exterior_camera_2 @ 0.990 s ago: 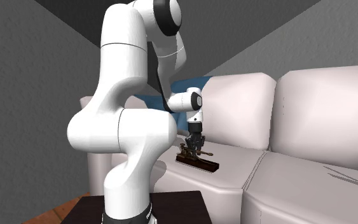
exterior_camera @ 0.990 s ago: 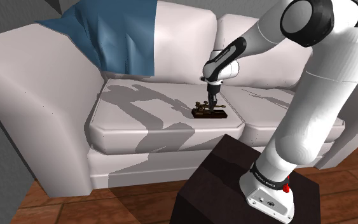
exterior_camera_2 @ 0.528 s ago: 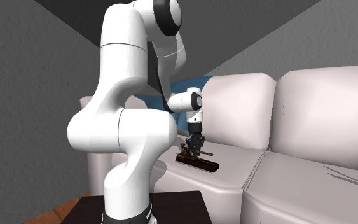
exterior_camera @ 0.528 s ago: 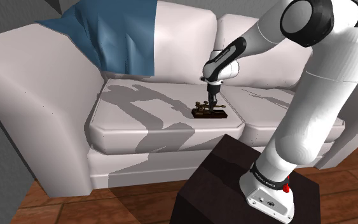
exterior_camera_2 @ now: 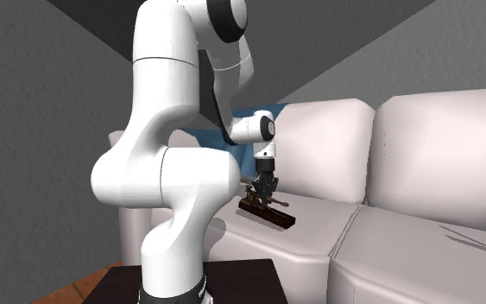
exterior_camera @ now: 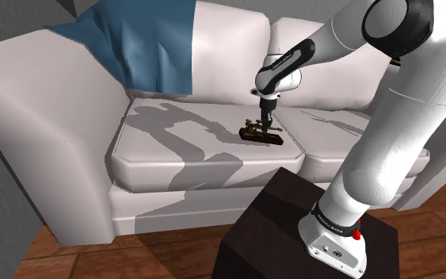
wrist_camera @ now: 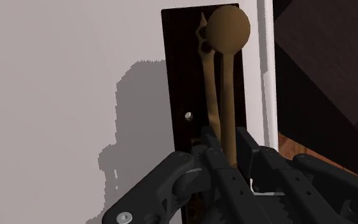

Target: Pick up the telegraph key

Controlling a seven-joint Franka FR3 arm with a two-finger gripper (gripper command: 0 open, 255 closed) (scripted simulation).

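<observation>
**Telegraph key clasped by the gripper over the sofa seat**

Gripped by its brown lever, with the jaws drawn narrow and pressed to it from either side. Shown in the wrist view as a long dark base under that lever, topped by a round brown knob at the end far from the black fingers. Throws a grey shadow onto the white seat cushion, set off to one side of the base rather than tight against it. Looks to hang just clear of the seat in the second exterior view, directly under the gripper; cannot say for certain whether any corner touches the fabric.

Placed, in the shoulder view, over the seat cushion on the view's left, close to the seam with the neighbouring cushion and about midway between backrest and front edge. Met from straight above by the downward-pointing gripper, at the end of the white arm reaching up and left from the dark stand. Well apart from the blue throw draped over the backrest of the pale sofa at the view's upper left. Bordered below by brown wooden floor beside the stand; backed by plain grey wall in the second exterior view.
</observation>
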